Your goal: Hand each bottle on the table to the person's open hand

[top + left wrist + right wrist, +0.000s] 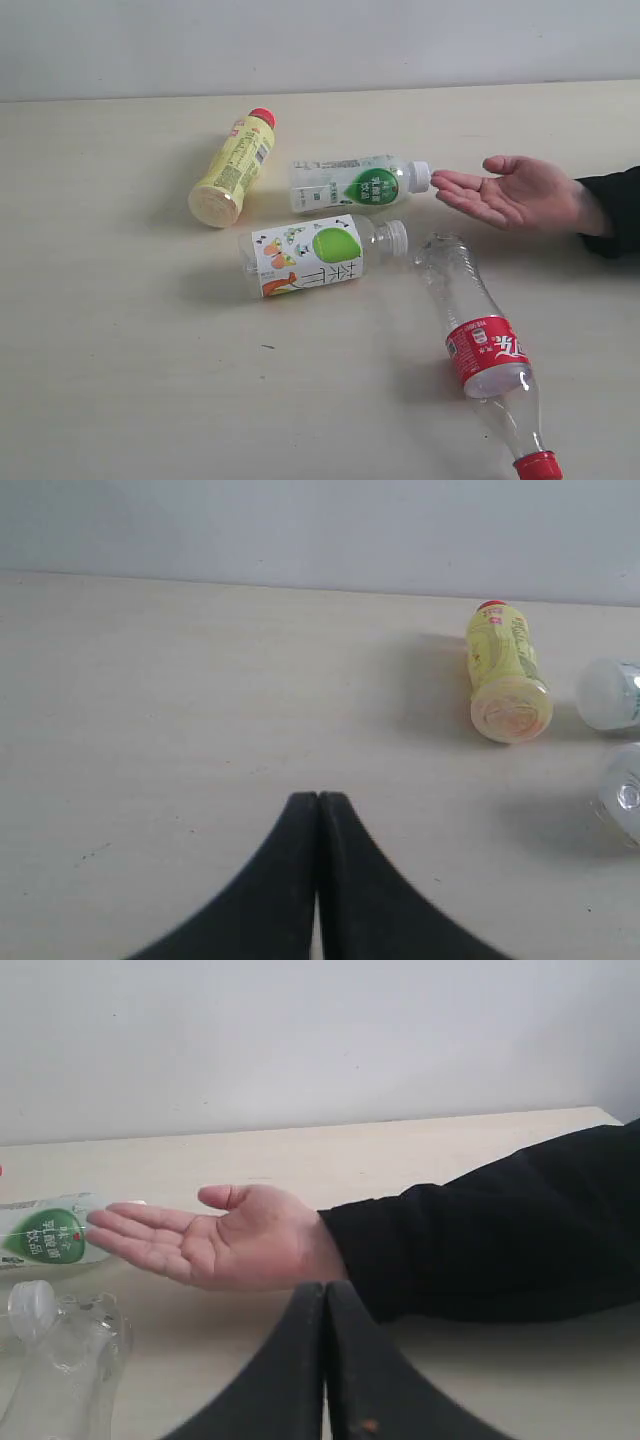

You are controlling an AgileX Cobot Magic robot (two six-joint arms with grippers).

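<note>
Exterior view: four small plastic bottles lie on their sides on the pale beige wood-grain tabletop (120, 350). The yellow bottle with red cap (233, 168) is farthest left, cap pointing away. Just beside it is the clear bottle with green-white label (355, 185), its white cap at the fingertips of the person's open hand (515, 192), which is palm up with a black sleeve (615, 210) behind it. The clear bottle with white fruit-picture label (315, 257) lies just in front of that one. The clear bottle with red label and cap (485, 355) is near the right front, cap toward the front edge. No grippers show.

Left wrist view: the left gripper (318, 810) has its black fingers pressed together, holding nothing, above bare tabletop. The yellow bottle's base faces it, well apart.

Right wrist view: the right gripper (325, 1300) is also closed tight and empty, near the open hand's wrist.
</note>
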